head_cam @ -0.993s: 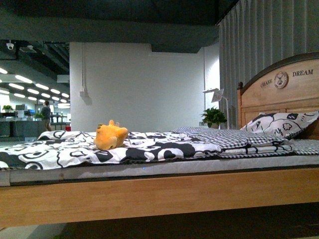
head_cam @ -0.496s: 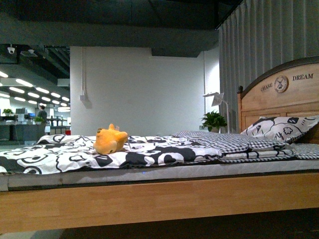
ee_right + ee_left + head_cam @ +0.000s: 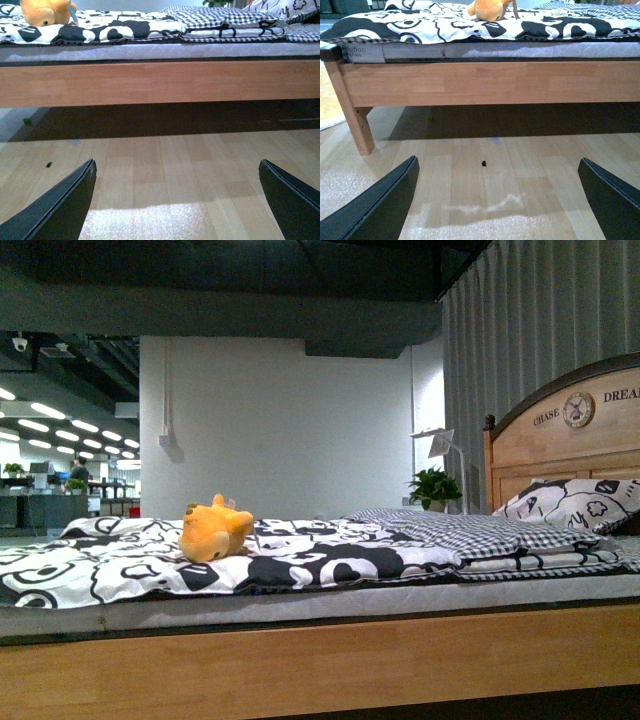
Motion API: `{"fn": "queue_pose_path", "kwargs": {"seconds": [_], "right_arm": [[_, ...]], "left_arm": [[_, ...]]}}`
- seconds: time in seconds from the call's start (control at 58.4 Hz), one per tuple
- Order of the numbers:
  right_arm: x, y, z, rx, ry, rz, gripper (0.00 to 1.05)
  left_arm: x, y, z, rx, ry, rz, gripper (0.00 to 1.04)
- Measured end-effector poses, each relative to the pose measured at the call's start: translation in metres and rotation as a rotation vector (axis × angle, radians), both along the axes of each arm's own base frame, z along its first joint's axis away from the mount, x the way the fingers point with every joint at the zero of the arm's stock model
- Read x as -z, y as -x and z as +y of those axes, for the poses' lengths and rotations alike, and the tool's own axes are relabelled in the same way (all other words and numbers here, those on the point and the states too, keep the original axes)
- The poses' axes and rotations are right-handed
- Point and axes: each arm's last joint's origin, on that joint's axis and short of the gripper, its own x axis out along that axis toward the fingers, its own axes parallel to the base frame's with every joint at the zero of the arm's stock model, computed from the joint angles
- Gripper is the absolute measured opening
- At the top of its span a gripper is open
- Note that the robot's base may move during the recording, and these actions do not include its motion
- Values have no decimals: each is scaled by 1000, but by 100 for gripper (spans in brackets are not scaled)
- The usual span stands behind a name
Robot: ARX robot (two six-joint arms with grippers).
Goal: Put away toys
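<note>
An orange-yellow plush toy lies on the black-and-white patterned bedspread, toward the left part of the bed. The left wrist view catches it at the frame's upper edge, and the right wrist view shows it in the upper corner. My left gripper is open over the wooden floor, well short of the bed and lower than the mattress. My right gripper is open too, also above bare floor in front of the bed. Nothing lies between either pair of fingers. Neither arm shows in the front view.
The wooden bed rail runs across in front of me, with a leg at its left end. A checked folded blanket, pillow and headboard are at the right. A dark gap lies under the bed.
The front view has shifted: the bed sits lower and closer in the frame, the toy has drifted slightly left, and the headboard has slid toward the right edge.
</note>
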Motion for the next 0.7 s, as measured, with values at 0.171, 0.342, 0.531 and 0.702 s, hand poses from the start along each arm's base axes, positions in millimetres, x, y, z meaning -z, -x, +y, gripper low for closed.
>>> {"fn": "queue_pose_path", "kwargs": {"seconds": [0.171, 0.342, 0.531, 0.702], "right_arm": [[0, 0, 0, 0, 0, 0, 98], [0, 0, 0, 0, 0, 0, 98], [0, 0, 0, 0, 0, 0, 98], [0, 0, 0, 0, 0, 0, 98]], "left_arm": [[0, 0, 0, 0, 0, 0, 98], [0, 0, 0, 0, 0, 0, 98], [0, 0, 0, 0, 0, 0, 98], [0, 0, 0, 0, 0, 0, 98]]}}
